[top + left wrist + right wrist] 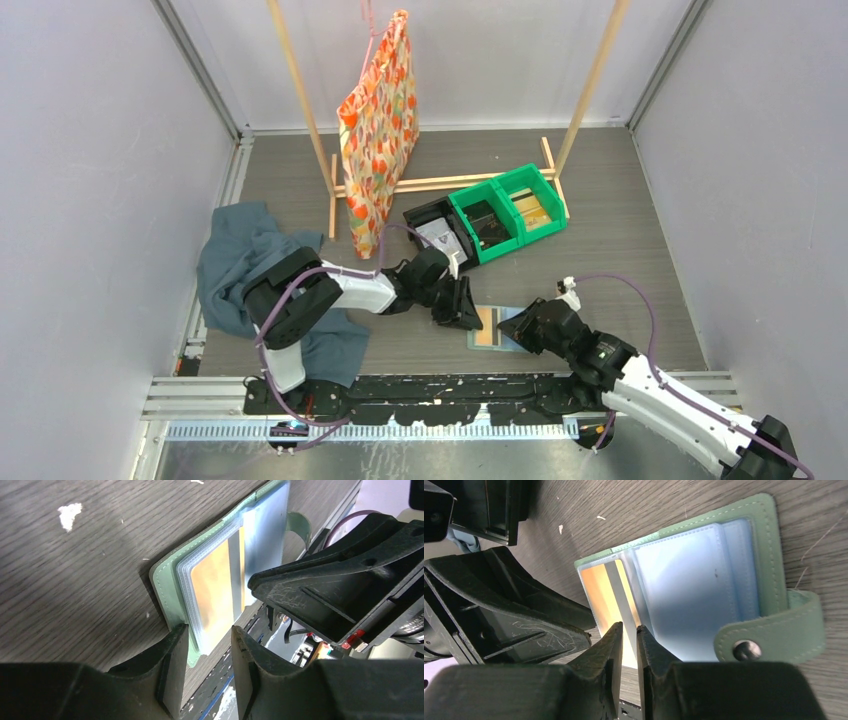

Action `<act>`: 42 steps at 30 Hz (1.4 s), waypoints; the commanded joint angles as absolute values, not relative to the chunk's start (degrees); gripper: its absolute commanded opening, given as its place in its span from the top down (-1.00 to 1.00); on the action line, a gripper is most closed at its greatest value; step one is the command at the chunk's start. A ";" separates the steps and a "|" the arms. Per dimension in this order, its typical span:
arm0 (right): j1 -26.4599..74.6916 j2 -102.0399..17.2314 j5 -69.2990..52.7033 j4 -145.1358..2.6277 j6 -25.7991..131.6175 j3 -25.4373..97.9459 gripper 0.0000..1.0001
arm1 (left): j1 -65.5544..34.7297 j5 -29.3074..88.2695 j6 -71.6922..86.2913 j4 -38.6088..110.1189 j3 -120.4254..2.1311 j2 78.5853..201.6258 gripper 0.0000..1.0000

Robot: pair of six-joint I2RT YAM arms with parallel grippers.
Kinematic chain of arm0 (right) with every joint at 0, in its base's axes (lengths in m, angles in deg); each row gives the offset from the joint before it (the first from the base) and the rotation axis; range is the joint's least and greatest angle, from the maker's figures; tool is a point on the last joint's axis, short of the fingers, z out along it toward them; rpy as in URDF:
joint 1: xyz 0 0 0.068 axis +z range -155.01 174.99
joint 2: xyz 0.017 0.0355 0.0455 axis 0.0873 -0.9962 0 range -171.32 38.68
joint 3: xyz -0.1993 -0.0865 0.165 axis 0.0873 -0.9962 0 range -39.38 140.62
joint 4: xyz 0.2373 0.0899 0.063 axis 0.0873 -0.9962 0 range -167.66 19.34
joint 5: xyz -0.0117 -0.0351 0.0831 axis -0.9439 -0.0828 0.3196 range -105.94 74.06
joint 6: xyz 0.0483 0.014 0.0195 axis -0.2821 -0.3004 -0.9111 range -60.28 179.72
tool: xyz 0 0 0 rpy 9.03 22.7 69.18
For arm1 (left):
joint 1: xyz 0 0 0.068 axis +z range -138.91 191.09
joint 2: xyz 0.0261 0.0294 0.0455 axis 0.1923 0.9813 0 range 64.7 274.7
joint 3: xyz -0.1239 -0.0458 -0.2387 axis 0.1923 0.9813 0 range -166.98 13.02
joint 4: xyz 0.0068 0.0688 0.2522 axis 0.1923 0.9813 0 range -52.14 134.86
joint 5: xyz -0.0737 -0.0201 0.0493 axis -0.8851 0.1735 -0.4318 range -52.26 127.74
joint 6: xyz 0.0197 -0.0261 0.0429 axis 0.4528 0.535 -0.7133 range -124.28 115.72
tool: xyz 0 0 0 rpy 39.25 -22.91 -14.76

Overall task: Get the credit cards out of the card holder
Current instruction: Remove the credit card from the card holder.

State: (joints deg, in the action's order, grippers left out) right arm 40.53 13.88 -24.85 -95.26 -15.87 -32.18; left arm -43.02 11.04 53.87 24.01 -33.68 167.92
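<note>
**Card holder** (490,336): sage-green bifold, lying open on the table (600,250), at 5 o'clock from the table's middle in the top view. The wrist views add clear sleeves and pale blue panels.

**Credit card** (215,595): orange with a grey stripe, in the left sleeve. The top view shows it as an orange patch with a dark stripe.

**Strap** (769,635): its snap stud shows in the right wrist view alone.

**Left gripper** (462,310): at the holder's 10 o'clock. Its own camera shows the fingers (172,670) apart, straddling one corner.

**Right gripper** (522,330): at the holder's 3 o'clock. Fingers (611,650) are nearly together over the card's edge; whether they pinch it cannot be told.
</note>
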 commanded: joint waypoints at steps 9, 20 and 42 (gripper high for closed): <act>40.77 13.61 -26.59 -96.28 -18.28 -37.37 0.48 | -43.39 9.32 54.75 21.07 -35.44 171.39 0.31; 40.78 19.83 -32.43 -109.06 -20.83 -33.38 0.42 | -43.40 10.71 54.52 22.34 -35.51 169.64 0.38; 40.78 13.99 -39.40 -115.07 -21.27 -26.42 0.36 | -43.36 11.38 53.11 25.95 -36.46 169.55 0.52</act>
